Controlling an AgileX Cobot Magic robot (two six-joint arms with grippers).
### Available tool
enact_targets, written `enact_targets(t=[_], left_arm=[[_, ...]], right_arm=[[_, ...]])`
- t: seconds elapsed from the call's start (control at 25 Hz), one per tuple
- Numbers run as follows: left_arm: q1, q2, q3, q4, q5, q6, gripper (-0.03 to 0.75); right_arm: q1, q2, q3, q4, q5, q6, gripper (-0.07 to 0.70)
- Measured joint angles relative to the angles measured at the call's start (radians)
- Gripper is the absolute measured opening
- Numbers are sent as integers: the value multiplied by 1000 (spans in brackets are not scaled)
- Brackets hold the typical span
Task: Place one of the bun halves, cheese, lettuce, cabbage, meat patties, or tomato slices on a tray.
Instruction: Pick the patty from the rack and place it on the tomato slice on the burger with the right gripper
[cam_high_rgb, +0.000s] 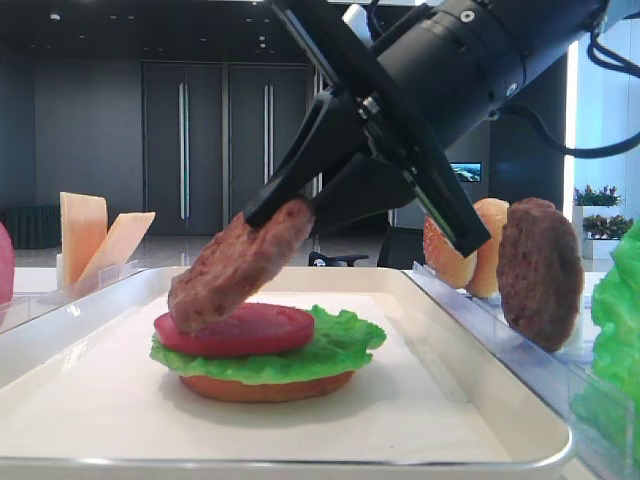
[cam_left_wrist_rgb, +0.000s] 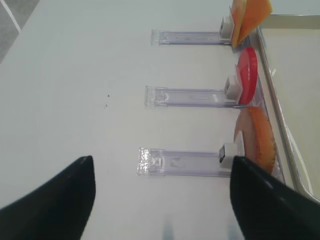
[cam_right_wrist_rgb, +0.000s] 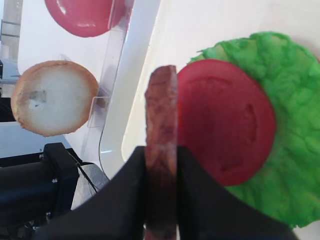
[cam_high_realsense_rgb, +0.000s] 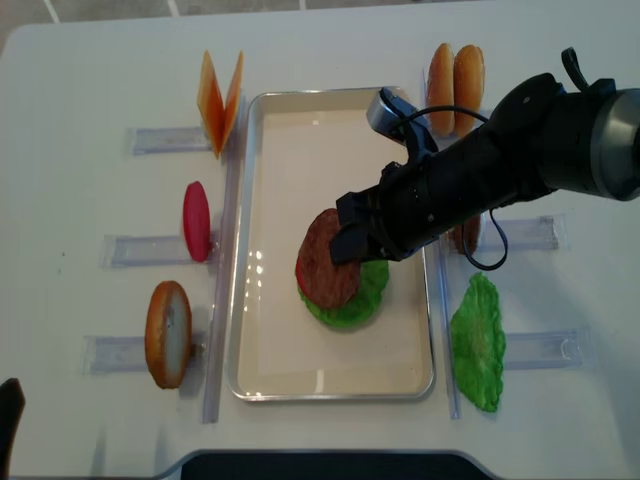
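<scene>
My right gripper (cam_high_rgb: 285, 215) is shut on a dark brown meat patty (cam_high_rgb: 240, 265), which I see edge-on between the jaws in the right wrist view (cam_right_wrist_rgb: 161, 115). The patty hangs tilted, its low end at the red tomato slice (cam_high_rgb: 240, 330). That slice lies on a lettuce leaf (cam_high_rgb: 335, 345) and a flat bun base (cam_high_rgb: 265, 388) in the cream tray (cam_high_rgb: 90, 400). From above, the patty (cam_high_realsense_rgb: 325, 258) covers most of the stack. My left gripper (cam_left_wrist_rgb: 161, 158) stands open over bare table beside the tray, holding nothing. Cabbage is out of view.
Clear racks flank the tray. On the left are cheese slices (cam_high_realsense_rgb: 218, 95), a tomato slice (cam_high_realsense_rgb: 196, 222) and a bun half (cam_high_realsense_rgb: 168, 333). On the right are two bun halves (cam_high_realsense_rgb: 455, 75), a second patty (cam_high_rgb: 540, 270) and a lettuce leaf (cam_high_realsense_rgb: 478, 345).
</scene>
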Motion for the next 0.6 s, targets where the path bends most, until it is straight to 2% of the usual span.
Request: enact_targets(t=[0.6], left_arm=[[0, 0, 0, 0, 0, 0, 643]], right_arm=[[-9, 12, 0, -3, -5, -25, 142]])
